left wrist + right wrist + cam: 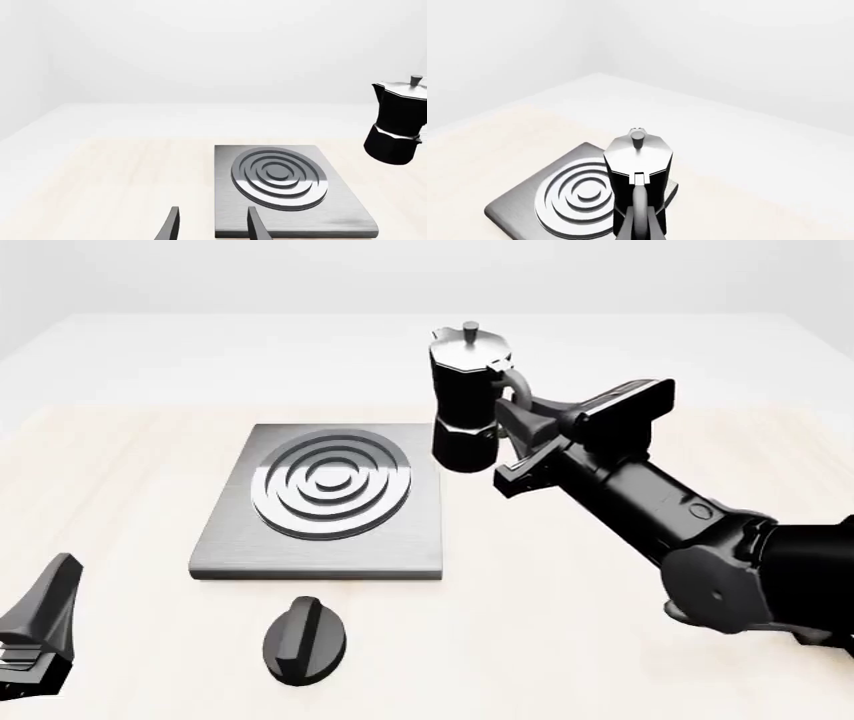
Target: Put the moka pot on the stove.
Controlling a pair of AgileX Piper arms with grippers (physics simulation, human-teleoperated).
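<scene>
Across the left wrist view, the left claw [212, 225] shows two dark fingers spread apart, holding nothing, above the near edge of the flat square grey metal stove [337, 205]. The small black faceted moka pot [398, 122] hangs in the air beyond it.

From the front, the right claw [514, 410] appears clamped on the pot's handle, the pot tilted just beside the stove's right edge. A black oval knob [306, 639] lies on the pale surface [534, 640].

The right wrist view shows the silver lid over the stove's edge.
</scene>
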